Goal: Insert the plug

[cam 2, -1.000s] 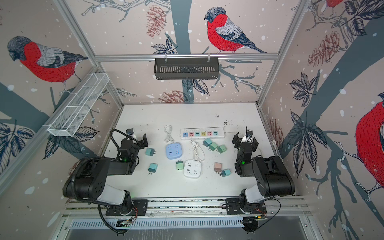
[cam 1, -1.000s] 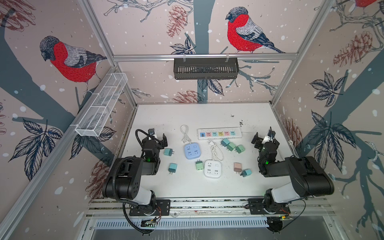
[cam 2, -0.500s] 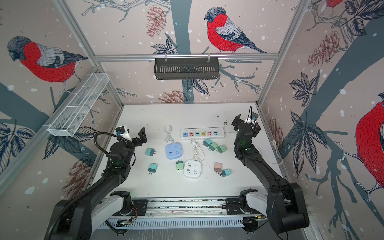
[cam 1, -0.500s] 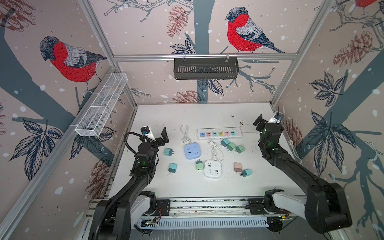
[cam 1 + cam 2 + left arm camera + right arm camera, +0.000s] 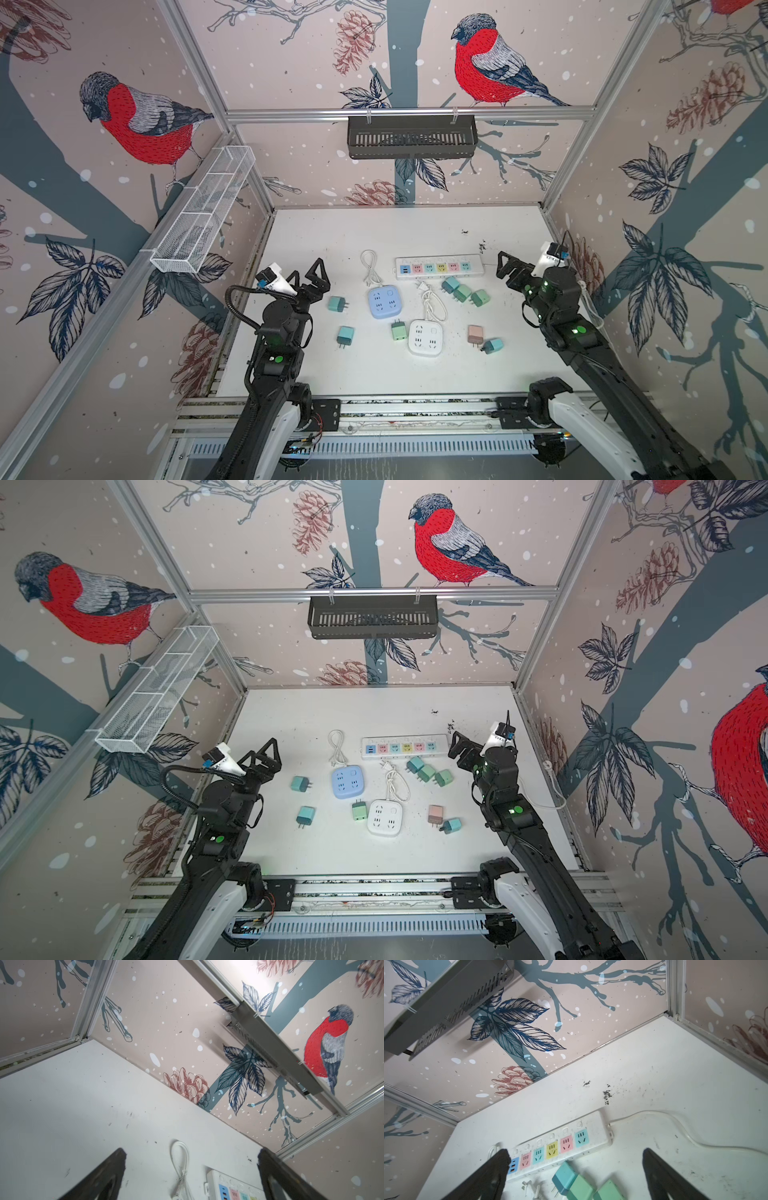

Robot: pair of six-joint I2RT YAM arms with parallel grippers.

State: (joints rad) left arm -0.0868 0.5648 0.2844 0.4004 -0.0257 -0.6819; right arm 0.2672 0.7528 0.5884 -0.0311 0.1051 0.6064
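Note:
Several small plugs lie loose on the white table (image 5: pixel 415 224): three teal ones (image 5: pixel 336 304) (image 5: pixel 345 335), a green one (image 5: pixel 399 331), a pink one (image 5: pixel 475 333) and a cluster (image 5: pixel 462 292) beside the white power strip (image 5: pixel 439 266) with coloured sockets. A blue cube socket (image 5: pixel 383 302) and a white cube socket (image 5: pixel 425 337) sit mid-table. My left gripper (image 5: pixel 306 272) hovers open left of the teal plugs, holding nothing. My right gripper (image 5: pixel 513 266) hangs open right of the strip. In the right wrist view the right gripper (image 5: pixel 575 1152) frames the strip (image 5: pixel 556 1147) and a teal plug (image 5: pixel 564 1176).
A looped white cable (image 5: pixel 180 1163) lies left of the strip (image 5: pixel 228 1186), between the fingers of the left gripper (image 5: pixel 191 1153) in the left wrist view. The strip's cord (image 5: pixel 675 1124) trails toward the right wall. A black shelf (image 5: pixel 411 137) hangs on the back wall, a wire basket (image 5: pixel 203 220) on the left.
Both arms have unfolded from a low tucked pose and lifted the grippers higher. Both grippers stay open. Nothing on the table has moved.

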